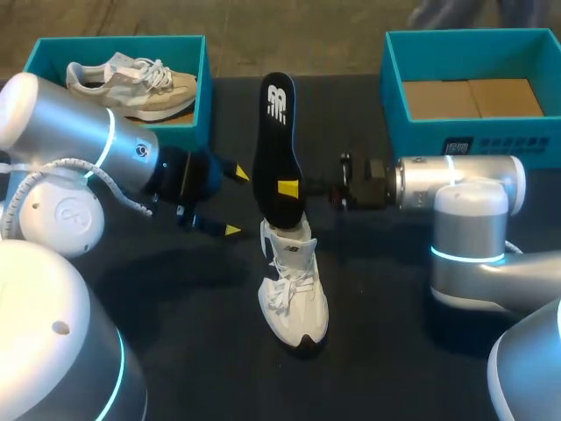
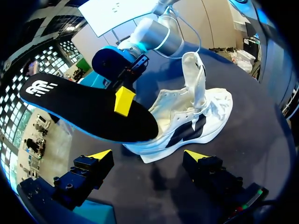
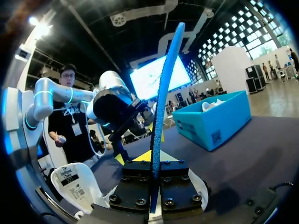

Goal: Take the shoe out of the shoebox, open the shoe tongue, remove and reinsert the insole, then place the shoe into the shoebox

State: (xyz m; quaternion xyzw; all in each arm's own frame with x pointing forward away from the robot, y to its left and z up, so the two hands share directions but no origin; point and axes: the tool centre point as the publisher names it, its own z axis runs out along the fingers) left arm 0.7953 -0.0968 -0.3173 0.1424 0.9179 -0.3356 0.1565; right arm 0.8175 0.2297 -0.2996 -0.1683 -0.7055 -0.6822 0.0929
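The black insole [image 1: 273,145] stands almost upright, its lower end at the opening of the white sneaker [image 1: 294,294], which sits on the dark table [image 1: 394,351] between the arms. The right gripper [image 1: 289,188] pinches the flat faces of the insole low down. The left gripper [image 1: 236,202] hovers just beside, fingers wide apart and empty. The insole looks light, thin and bendable, so a low grip probably controls it best. The soft sneaker may tip, so its heel seems a good hold.
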